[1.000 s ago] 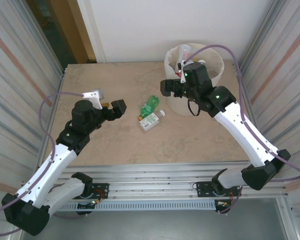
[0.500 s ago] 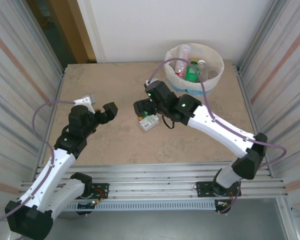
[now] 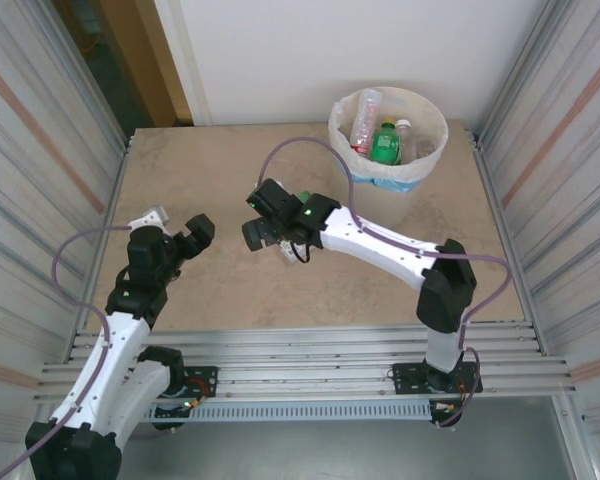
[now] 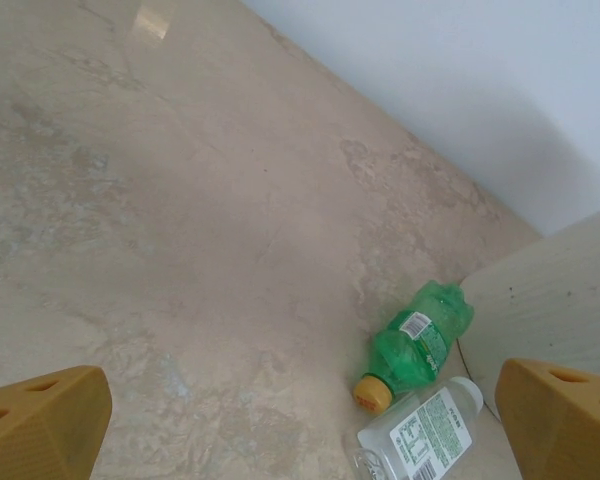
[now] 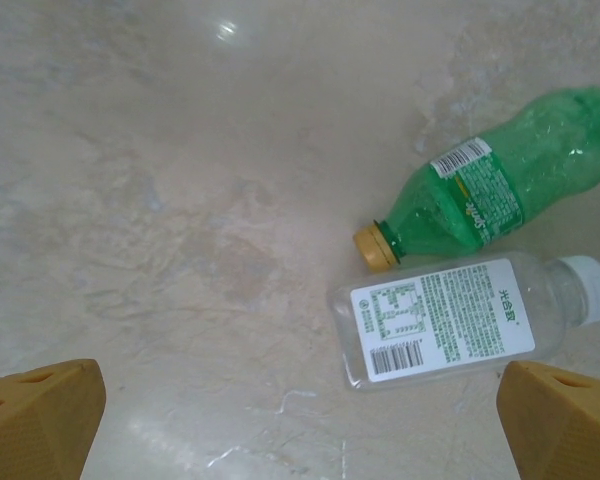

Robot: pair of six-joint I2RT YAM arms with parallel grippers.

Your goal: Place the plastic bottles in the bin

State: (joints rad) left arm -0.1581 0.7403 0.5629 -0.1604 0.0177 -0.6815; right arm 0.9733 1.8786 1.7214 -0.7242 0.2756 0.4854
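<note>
The plastic bottles (image 5: pixel 430 325) left on the table (image 3: pixel 200 170) were two, lying side by side near its middle, so close that I could not tell whether they touched. The green bottle (image 5: pixel 500 180) was translucent, dented and crumpled at its base, with an orange-yellow cap and a label bearing a barcode. The clear bottle (image 5: pixel 450 315) was squarer and smooth-sided, with a white cap and a white printed label; its cap pointed the opposite way.

At the near edge ran ribbed aluminium rails (image 3: pixel 310 345). The right gripper (image 3: pixel 260 215) hung directly above the pair, its wedge-shaped yellow pads (image 5: pixel 40 410) spread wide with nothing between them. The left gripper (image 3: pixel 175 222) hung further left over bare table, fingers likewise spread and empty.

The table was smooth, beige and marbled like stone, catching a glare. Broad open surface lay left of and beyond the two bottles — hemmed by corrugated metal side panels (image 3: pixel 40 150).

In the far right corner stood the bin (image 3: pixel 438 135), round and cream, lined with a translucent white bag (image 3: pixel 390 183) edged in blue. Inside it lay more bottles — a clear one with a pink label (image 3: pixel 363 122), a green one (image 3: pixel 385 145) and another clear one (image 3: pixel 405 138). A plain white back wall (image 3: pixel 280 50) closed the far edge.
</note>
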